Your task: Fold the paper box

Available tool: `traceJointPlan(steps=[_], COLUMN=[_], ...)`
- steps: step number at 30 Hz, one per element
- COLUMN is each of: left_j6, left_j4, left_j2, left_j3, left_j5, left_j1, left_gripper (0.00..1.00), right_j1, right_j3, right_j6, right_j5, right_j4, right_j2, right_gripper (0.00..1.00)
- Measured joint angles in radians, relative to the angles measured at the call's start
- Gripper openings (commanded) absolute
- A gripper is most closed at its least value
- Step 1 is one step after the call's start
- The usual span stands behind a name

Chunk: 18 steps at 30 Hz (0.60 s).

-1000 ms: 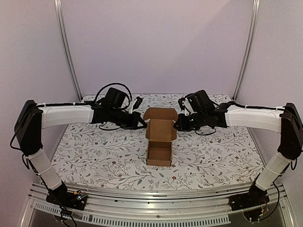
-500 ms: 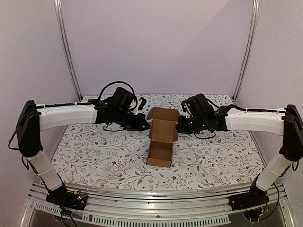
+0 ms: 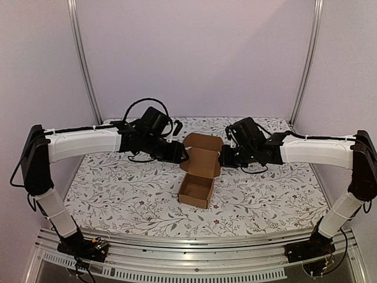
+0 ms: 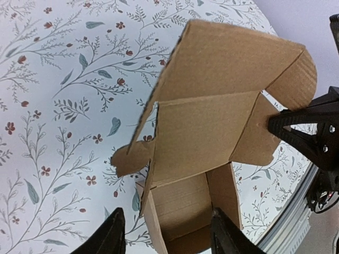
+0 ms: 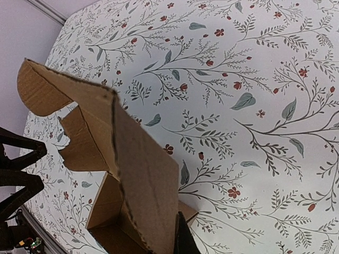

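Lid of paper box (image 3: 200,160) directly ahead of left tool (image 3: 182,155), parted and empty; right tool (image 3: 221,157), closed, pinches right side flap.

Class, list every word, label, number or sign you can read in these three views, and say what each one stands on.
No text can be read in any view.
On the box: none, plain brown card.
On the tablecloth: none, only leaves and flowers.
On the arms: no label large enough to read.
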Motion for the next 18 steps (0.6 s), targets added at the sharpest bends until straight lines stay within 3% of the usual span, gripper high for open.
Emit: traceJointPlan(steps=[4,18], left_j6=[0.063,0.228], left_j4=[-0.047,-0.114], left_j2=[0.027,0.121], left_j3=[0.072,0.109], left_j5=[0.011,0.131], left_j1=[0.014,0.086], left_gripper=[0.63,0.63], right_j1=[0.002,0.002], right_j3=[0.0,0.0], right_j6=[-0.024,-0.113], right_j5=[-0.007,-0.055], right_j4=[0.0,0.0], right_j2=[0.0,-0.016], right_gripper=[0.0,0.0])
